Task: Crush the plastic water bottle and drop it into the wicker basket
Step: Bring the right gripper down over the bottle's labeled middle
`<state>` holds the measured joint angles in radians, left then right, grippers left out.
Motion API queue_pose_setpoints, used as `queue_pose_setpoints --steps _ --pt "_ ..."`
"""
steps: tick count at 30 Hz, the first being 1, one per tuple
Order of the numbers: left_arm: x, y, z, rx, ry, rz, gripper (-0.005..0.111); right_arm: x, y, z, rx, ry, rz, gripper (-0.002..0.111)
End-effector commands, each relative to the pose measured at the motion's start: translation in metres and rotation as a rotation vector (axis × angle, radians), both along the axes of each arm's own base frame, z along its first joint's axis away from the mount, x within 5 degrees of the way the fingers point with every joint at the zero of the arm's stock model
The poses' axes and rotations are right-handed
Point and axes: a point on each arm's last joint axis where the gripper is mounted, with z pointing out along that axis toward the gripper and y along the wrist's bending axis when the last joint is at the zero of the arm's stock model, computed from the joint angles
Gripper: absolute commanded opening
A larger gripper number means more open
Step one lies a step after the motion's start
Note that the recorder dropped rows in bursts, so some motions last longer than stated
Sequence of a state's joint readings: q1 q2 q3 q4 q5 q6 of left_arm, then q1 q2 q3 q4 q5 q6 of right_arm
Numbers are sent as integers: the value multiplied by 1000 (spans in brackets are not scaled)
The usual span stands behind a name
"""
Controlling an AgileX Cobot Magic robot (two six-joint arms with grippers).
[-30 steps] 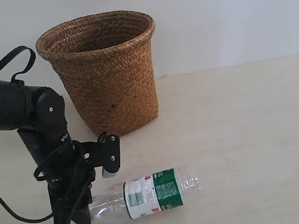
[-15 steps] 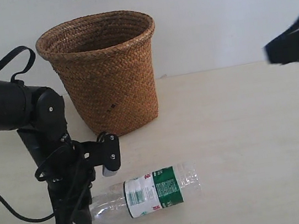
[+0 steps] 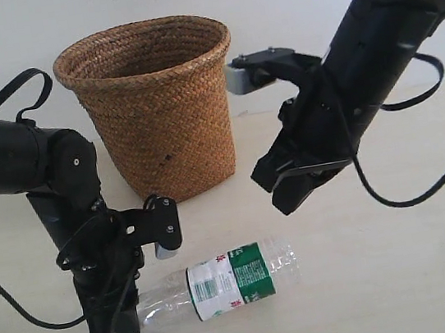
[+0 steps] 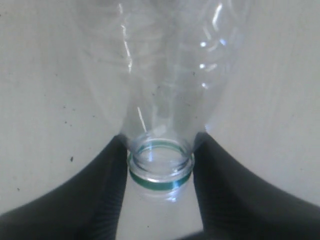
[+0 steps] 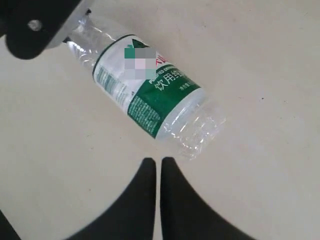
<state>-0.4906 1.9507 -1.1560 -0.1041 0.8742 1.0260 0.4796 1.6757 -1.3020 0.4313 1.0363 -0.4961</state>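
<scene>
The plastic water bottle (image 3: 219, 289) is clear, glossy plastic with bright highlights; its label (image 3: 242, 275) is a smooth printed wrap. The wicker basket (image 3: 159, 126) is rough woven fibre, coarse and matt. The table (image 3: 403, 273) looks smooth and matt. The left arm (image 3: 13, 154) and right arm (image 3: 386, 36) have hard black casings with a dull sheen.

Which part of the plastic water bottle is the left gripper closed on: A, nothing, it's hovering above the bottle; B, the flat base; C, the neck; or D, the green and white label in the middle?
C: in the left wrist view the left gripper has its dark fingers pressed against either side of the plastic water bottle at the neck, right by the green ring.
</scene>
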Motion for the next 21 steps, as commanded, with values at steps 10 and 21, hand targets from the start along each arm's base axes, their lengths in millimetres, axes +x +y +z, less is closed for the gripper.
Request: queue_pose_setpoints --steps 10,21 --pt "-2 -5 1 -27 16 46 4 26 24 -37 78 63 -48 0" --pt "-2 -5 1 -28 17 47 4 29 26 -34 103 38 -75 0"
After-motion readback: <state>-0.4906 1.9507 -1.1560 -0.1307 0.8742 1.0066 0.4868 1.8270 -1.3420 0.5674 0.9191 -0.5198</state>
